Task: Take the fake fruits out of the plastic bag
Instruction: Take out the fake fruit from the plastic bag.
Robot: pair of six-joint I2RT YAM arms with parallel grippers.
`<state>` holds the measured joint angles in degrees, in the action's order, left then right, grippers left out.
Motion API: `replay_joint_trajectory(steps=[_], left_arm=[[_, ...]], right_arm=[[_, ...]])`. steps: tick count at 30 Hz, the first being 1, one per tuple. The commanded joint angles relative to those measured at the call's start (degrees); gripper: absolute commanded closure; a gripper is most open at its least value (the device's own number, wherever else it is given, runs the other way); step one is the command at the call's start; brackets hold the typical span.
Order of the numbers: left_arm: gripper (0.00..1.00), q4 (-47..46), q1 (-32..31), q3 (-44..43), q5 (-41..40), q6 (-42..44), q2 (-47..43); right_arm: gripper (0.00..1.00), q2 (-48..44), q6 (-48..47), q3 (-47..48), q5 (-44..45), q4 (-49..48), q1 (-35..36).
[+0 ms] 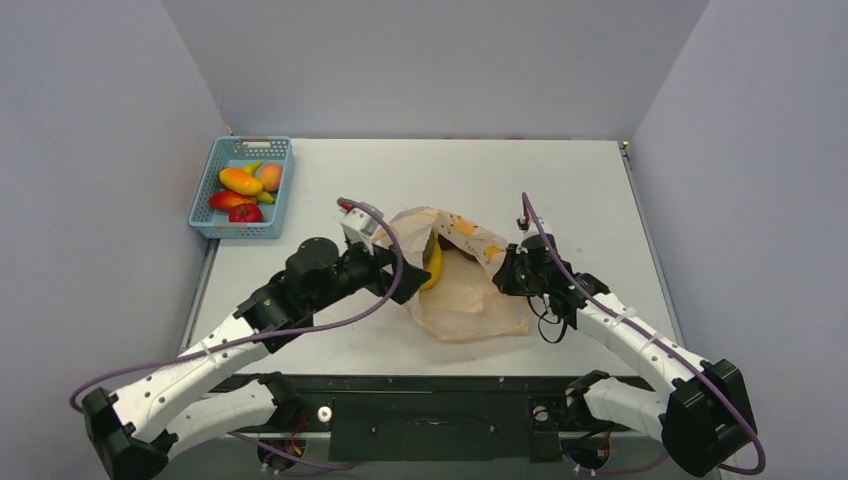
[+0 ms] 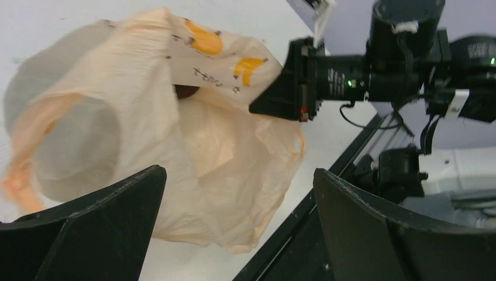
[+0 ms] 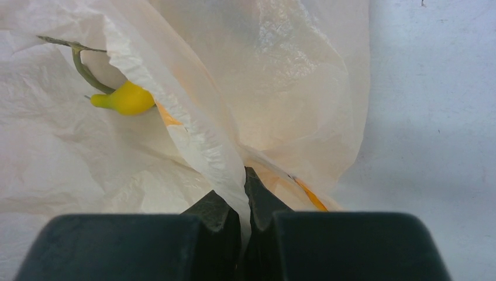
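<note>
The peach plastic bag point(image 1: 462, 290) lies mid-table with its mouth facing the near side. A yellow banana point(image 1: 434, 264) and a dark brown piece point(image 1: 465, 256) show in the mouth. My right gripper point(image 1: 507, 272) is shut on the bag's right rim; in the right wrist view the film point(image 3: 234, 170) is pinched between the fingers, and the banana's tip point(image 3: 126, 98) shows inside. My left gripper point(image 1: 408, 280) is open and empty at the bag's left side. In the left wrist view the bag point(image 2: 146, 134) lies ahead of the open fingers point(image 2: 105, 216), with the brown piece point(image 2: 187, 92) inside.
A blue mesh basket point(image 1: 212, 215) at the far left holds several fruits, among them an orange-yellow piece point(image 1: 241, 181) and a red one point(image 1: 245, 213). The table's front edge and black base rail point(image 1: 430, 385) run on the near side of the bag.
</note>
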<state>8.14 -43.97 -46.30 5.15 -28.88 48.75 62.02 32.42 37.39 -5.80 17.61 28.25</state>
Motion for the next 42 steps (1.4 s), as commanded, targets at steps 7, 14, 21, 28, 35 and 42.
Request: replay_joint_trajectory(steps=[7,14,21,28,35,42], left_arm=[[0.05,8.27,-18.46,-15.34,-15.43,16.62,19.89],[0.06,9.63,-18.06,-18.66,-14.07,17.77,30.53],[0.09,10.39,-16.52,-21.32,-15.19,17.07,38.4],[0.1,10.95,-15.89,-22.64,-23.6,16.94,43.41],[0.1,11.03,-15.64,-24.06,-28.73,16.8,48.59],[0.1,13.92,-14.37,-25.52,-32.4,17.56,52.97]], right_arm=[[1.0,-2.56,1.24,1.24,1.76,-1.27,1.0],[1.0,-3.81,1.02,0.27,2.52,-0.51,0.92],[1.0,-3.68,1.13,-0.24,2.17,-0.87,0.91],[1.0,-3.69,1.42,-0.34,1.51,-1.1,0.93],[1.0,-3.64,1.85,-0.65,1.32,-1.59,0.93],[1.0,-3.57,1.84,-0.84,1.23,-1.87,0.91]])
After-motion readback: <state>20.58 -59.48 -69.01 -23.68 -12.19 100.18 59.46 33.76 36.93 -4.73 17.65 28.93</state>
